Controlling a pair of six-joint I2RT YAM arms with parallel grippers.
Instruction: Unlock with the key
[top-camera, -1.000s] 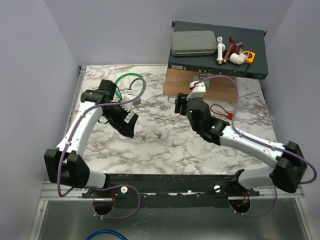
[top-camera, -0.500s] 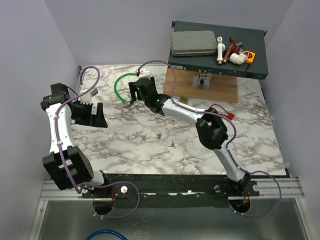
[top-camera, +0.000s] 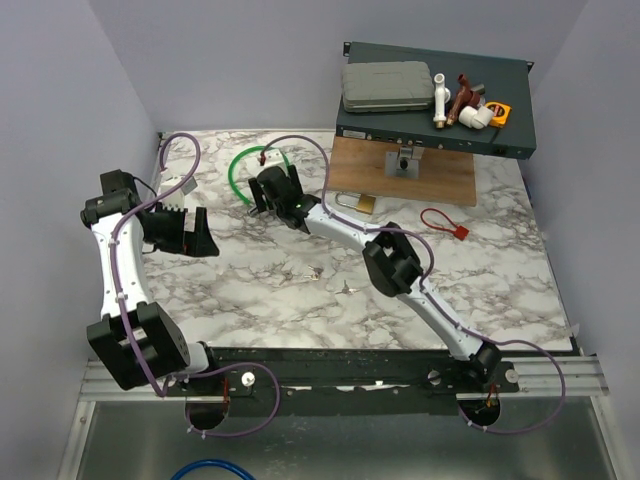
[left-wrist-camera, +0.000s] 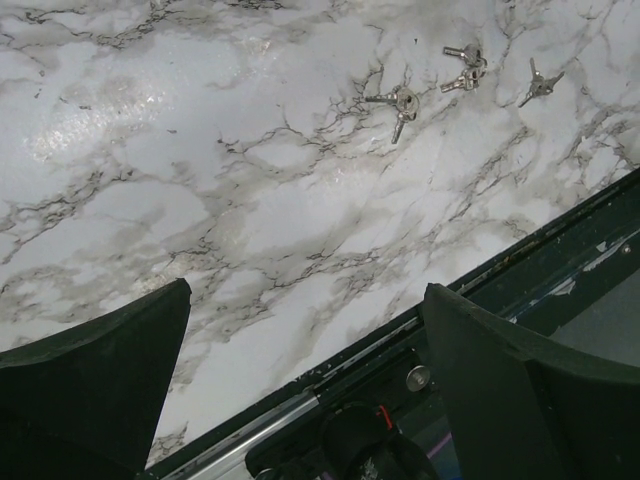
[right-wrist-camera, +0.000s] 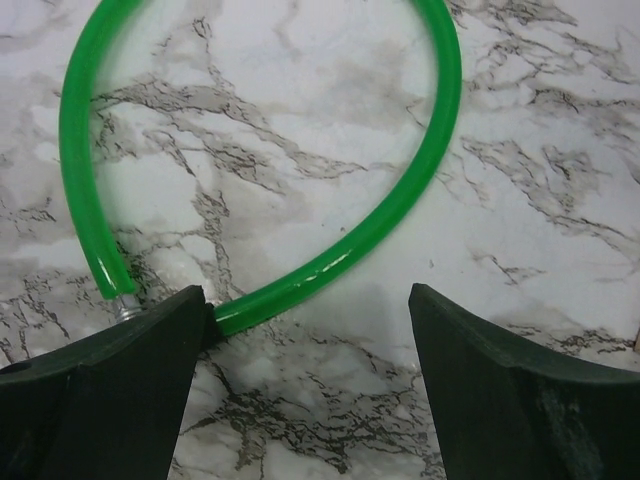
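At the near edge of the marble bench (top-camera: 500, 280) both arm bases sit on a dark rail, and the marble just beyond them is open across its width. A little further in, near the middle, small silver keys (left-wrist-camera: 400, 100) lie scattered, apart from one another. By the left edge the left gripper (left-wrist-camera: 308, 290) hovers over bare marble, its fingers wide apart with nothing between them. Toward the right edge, with open marble all round it, lies a small red padlock with a thin red cable loop lying flat. Left of it, mid-bench, rests a brass padlock (top-camera: 353, 203) with a silver shackle. Further left and back, the right gripper (right-wrist-camera: 308, 292) hangs over a green cable loop (right-wrist-camera: 400, 200), fingers spread, the cable passing just by one fingertip. Against the far edge lies a wooden board (top-camera: 440, 175), with a dark box (top-camera: 435, 130) behind it; any lettering there is too small to read.
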